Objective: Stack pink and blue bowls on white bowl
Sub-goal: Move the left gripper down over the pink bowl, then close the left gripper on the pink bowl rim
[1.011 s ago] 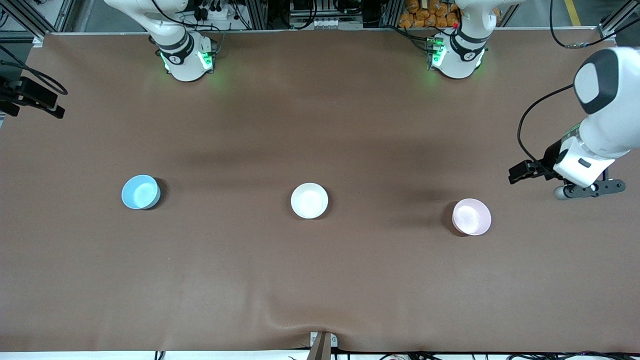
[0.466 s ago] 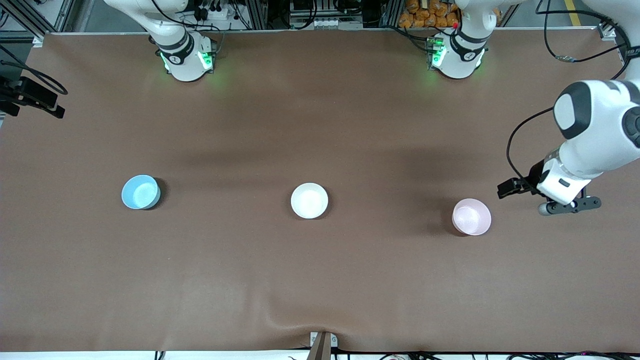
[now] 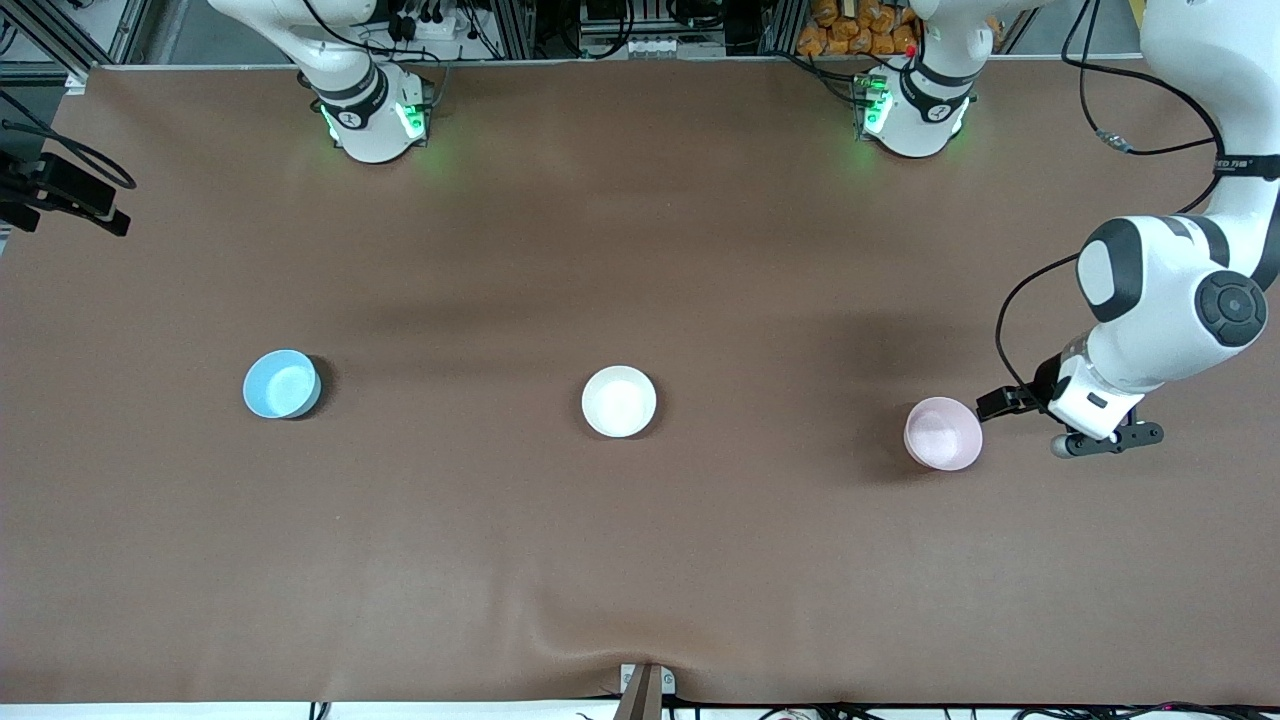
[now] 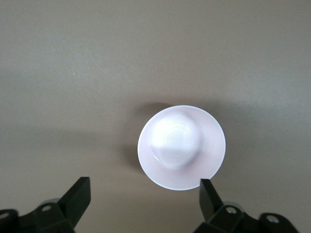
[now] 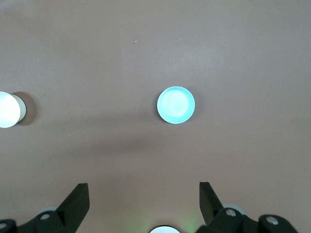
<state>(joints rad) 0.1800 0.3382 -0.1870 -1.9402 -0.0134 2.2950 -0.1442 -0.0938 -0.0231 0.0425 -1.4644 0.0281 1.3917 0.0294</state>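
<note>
The white bowl (image 5: 8,109) is cut off by the right wrist view's edge.

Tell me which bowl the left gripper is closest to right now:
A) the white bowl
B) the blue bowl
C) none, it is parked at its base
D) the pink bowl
D. In the front view the left gripper, jaws open, is beside the pink bowl at the left arm's end of the table; the left wrist view shows that same pink bowl just ahead of its fingers, empty and not yet grasped.
</note>
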